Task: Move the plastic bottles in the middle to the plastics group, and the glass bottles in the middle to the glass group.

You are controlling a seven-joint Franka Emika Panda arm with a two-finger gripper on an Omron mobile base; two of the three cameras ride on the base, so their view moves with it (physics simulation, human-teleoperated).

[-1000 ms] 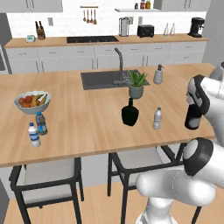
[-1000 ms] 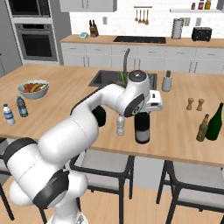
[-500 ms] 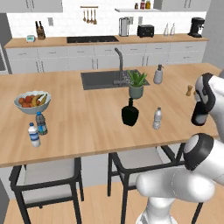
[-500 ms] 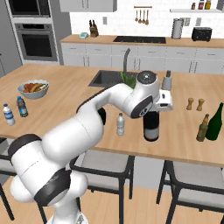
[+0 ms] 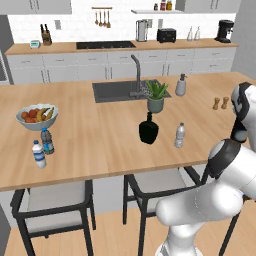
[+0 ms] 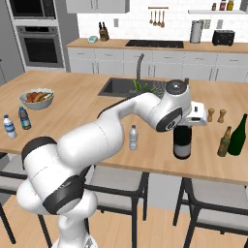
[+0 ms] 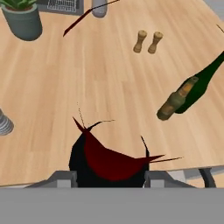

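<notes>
The claw is clenched on the wine bottle, gripping it near the top with the bottle upright. In the right base view its dark lower body shows below the hand, close to the desk's front edge; whether its base touches the wood or hangs just above it cannot be told. In the hand view the red foil top sits between the two finger tips, right under the camera.

To the bottle's right stands the glass group — the green bottle with a brown one just beside it. The two wooden shakers stand further back, between the wine bottle and the green one.

The clear water bottle stands left of the wine bottle, near the front edge. In the left base view it is just right of the squat black bottle, the two apart and both upright. Behind them is a potted plant by the sink, with a soap dispenser off to its right.

Far to the left, the plastics group — a white-labelled bottle and a darker blue-labelled one — stands just in front of the fruit bowl.
</notes>
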